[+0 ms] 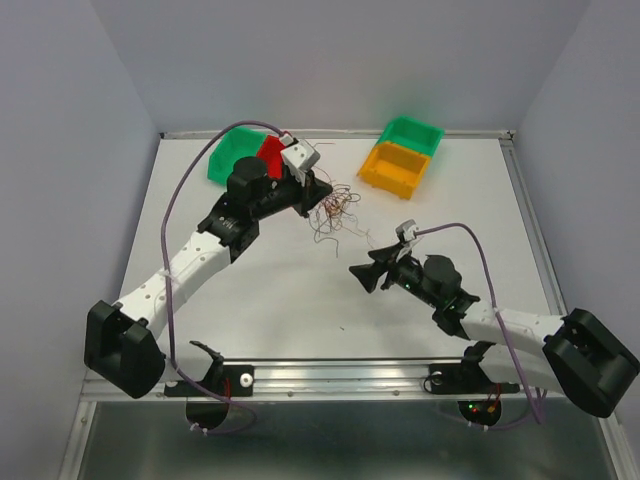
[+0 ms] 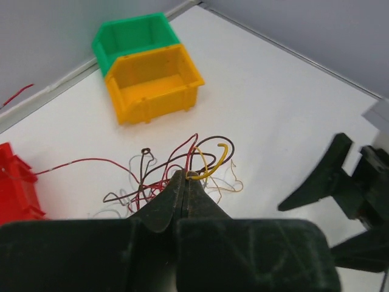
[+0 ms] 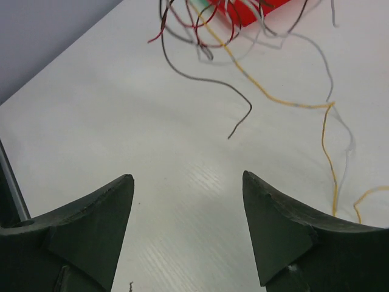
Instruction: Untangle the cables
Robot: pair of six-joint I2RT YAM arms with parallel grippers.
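Thin red, brown, white and yellowish cables [image 1: 335, 208] lie tangled near the orange bin [image 1: 392, 180].
The left gripper [image 2: 186, 177], across the tangle from the bin, has its jaws pressed together on strands at the tangle's edge. The right gripper [image 3: 185, 176], farther from the bin, holds its jaws apart over bare table [image 1: 250, 290].

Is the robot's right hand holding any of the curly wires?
No. The right gripper is wide open with nothing in it, and the wires lie on ahead of it, untouched.
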